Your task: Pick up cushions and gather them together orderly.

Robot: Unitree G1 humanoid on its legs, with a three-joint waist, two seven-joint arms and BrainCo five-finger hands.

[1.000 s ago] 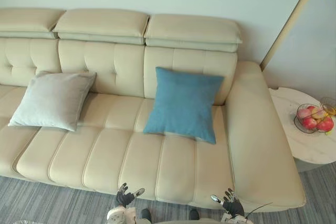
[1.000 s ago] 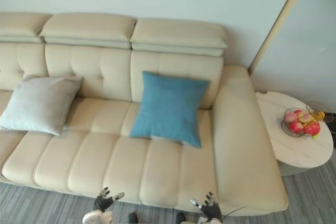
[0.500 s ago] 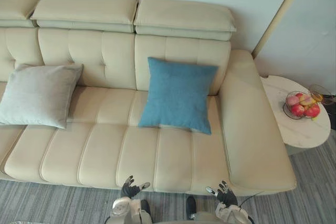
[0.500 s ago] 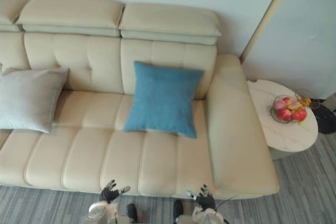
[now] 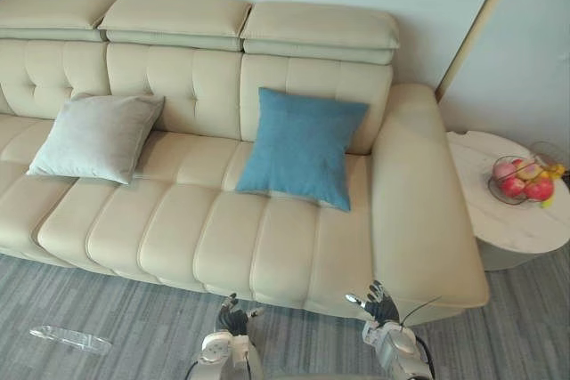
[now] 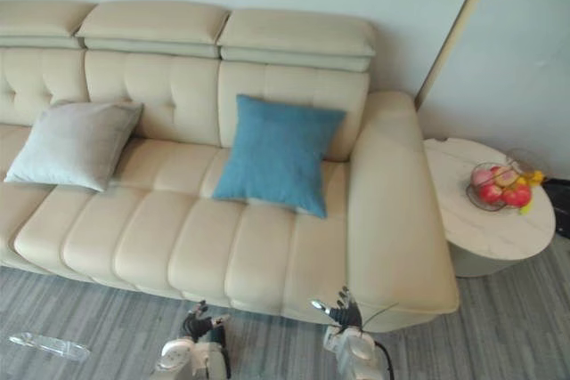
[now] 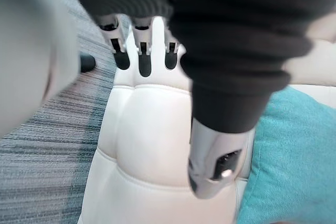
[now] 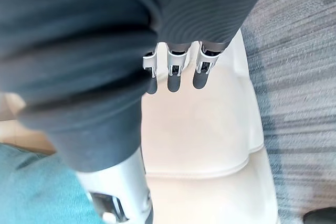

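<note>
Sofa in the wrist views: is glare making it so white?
Likely: in the left wrist view the sofa is washed bright, the right wrist view likewise; the left eye view shows it evenly lit, soft shadow under the blue cushion.

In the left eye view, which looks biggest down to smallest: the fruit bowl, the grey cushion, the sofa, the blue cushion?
1. sofa, by far the largest
2. blue cushion
3. grey cushion, only slightly smaller-looking than the blue one; it lies at a different angle, so the two may really match
4. fruit bowl, the smallest
</note>
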